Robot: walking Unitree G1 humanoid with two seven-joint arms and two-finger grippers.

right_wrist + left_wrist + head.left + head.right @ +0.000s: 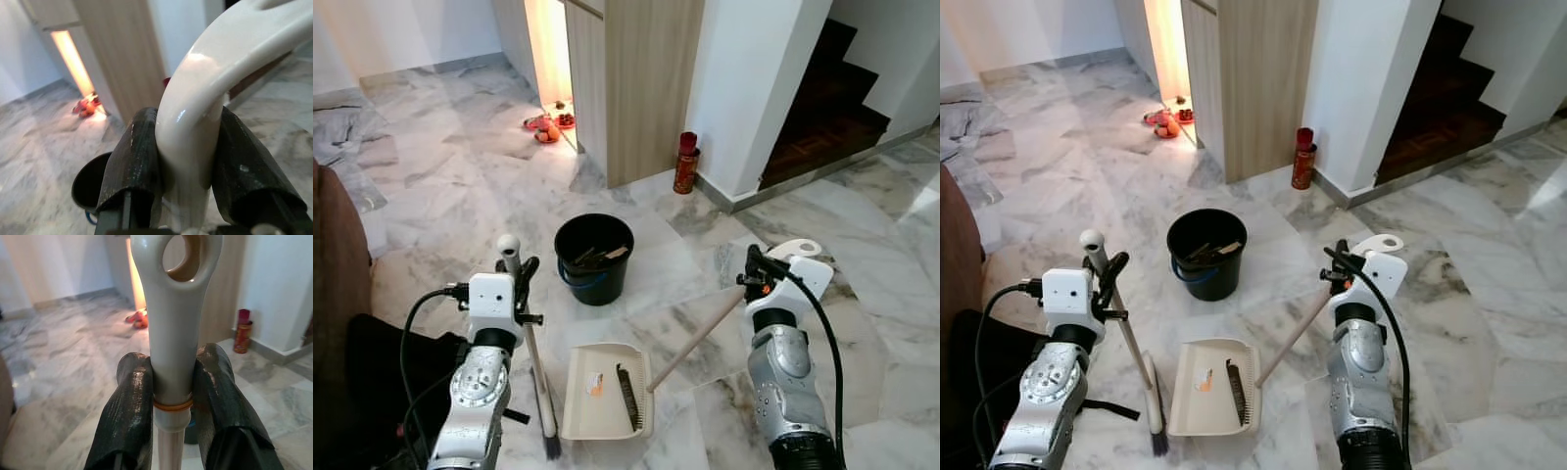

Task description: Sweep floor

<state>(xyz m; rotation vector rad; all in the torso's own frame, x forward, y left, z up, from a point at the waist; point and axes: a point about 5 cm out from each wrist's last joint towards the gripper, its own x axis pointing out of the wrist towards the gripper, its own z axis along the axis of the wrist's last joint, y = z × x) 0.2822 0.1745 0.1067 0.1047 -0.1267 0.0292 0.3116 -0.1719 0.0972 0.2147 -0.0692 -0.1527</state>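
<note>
Left eye view: low centre, the dustpan (607,392) lies on the marble floor (450,186), left hand (521,279) clamped on the broom (536,377) handle, right hand (756,266) gripping the dustpan's handle, black bucket (594,257) beyond.

I'm seeing warm light glowing beside a wooden cabinet (636,78), white walls meeting marble floor (440,176), dark stairs (827,108) rising right.
</note>
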